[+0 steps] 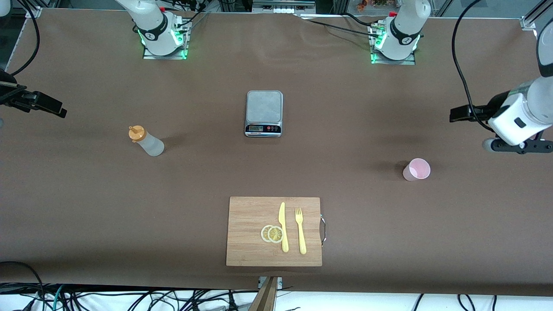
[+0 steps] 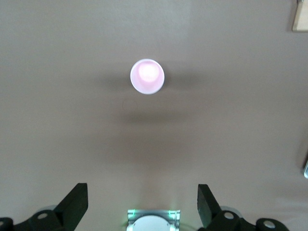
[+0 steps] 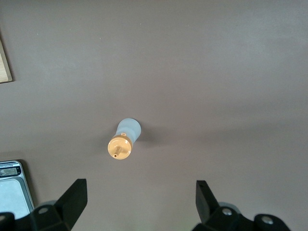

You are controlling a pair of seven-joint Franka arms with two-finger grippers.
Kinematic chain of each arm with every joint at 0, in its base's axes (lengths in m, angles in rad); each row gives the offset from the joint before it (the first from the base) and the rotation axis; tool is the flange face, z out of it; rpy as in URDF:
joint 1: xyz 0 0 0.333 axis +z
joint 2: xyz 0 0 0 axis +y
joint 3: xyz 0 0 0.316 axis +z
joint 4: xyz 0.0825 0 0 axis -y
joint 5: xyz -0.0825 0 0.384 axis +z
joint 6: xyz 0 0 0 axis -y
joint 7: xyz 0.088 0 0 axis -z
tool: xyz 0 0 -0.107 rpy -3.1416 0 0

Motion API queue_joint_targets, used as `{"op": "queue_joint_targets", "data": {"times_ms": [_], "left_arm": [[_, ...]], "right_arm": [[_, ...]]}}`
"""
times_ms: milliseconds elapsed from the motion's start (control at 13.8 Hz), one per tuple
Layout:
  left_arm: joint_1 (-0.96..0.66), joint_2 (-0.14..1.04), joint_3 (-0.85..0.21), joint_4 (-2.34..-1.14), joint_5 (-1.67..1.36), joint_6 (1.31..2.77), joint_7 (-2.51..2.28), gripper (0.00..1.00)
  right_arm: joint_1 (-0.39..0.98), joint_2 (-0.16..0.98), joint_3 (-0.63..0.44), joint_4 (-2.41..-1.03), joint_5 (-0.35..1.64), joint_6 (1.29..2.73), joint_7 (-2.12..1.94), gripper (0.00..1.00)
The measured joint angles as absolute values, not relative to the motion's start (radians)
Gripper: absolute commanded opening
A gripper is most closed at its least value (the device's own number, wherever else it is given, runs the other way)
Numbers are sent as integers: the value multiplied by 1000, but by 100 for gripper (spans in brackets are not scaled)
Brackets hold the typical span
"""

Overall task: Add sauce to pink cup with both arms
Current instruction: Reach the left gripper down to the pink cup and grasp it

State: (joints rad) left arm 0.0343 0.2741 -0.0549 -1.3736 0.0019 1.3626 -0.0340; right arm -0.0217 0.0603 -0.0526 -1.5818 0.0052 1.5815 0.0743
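Observation:
The sauce bottle (image 1: 147, 141), frosted white with an orange nozzle cap, stands upright on the brown table toward the right arm's end. It also shows in the right wrist view (image 3: 124, 140). My right gripper (image 3: 139, 199) hangs open and empty high above the table beside it. The pink cup (image 1: 417, 169) stands upright toward the left arm's end and looks empty in the left wrist view (image 2: 147, 76). My left gripper (image 2: 143, 202) is open and empty, held high over the table near the cup.
A steel kitchen scale (image 1: 264, 113) sits mid-table, farther from the front camera. A wooden cutting board (image 1: 246, 242) near the front edge carries a yellow knife (image 1: 283, 226), a yellow fork (image 1: 300, 231) and lemon slices (image 1: 272, 233).

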Motion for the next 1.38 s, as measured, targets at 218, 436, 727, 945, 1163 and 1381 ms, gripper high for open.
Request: {"op": "queue_joint_targets", "data": {"times_ms": [218, 436, 727, 945, 1163, 1381], "left_arm": [[69, 322, -53, -1427, -1, 1450, -29, 100], [68, 342, -54, -1549, 12, 1609, -29, 100], [66, 354, -55, -1721, 47, 1835, -3, 100], [69, 375, -46, -1797, 47, 1951, 50, 99], [70, 409, -37, -1831, 47, 2045, 63, 99], [71, 454, -31, -1835, 47, 2103, 65, 99]], "right_arm": [[-21, 60, -50, -1582, 5, 1582, 74, 100], [-21, 60, -50, -1582, 5, 1582, 74, 100], [-21, 60, -50, -1582, 5, 1582, 74, 100], [-21, 60, -50, -1582, 5, 1582, 74, 100], [-21, 60, -50, -1582, 5, 1582, 74, 100], [-21, 60, -50, -1582, 5, 1582, 74, 100]]}}
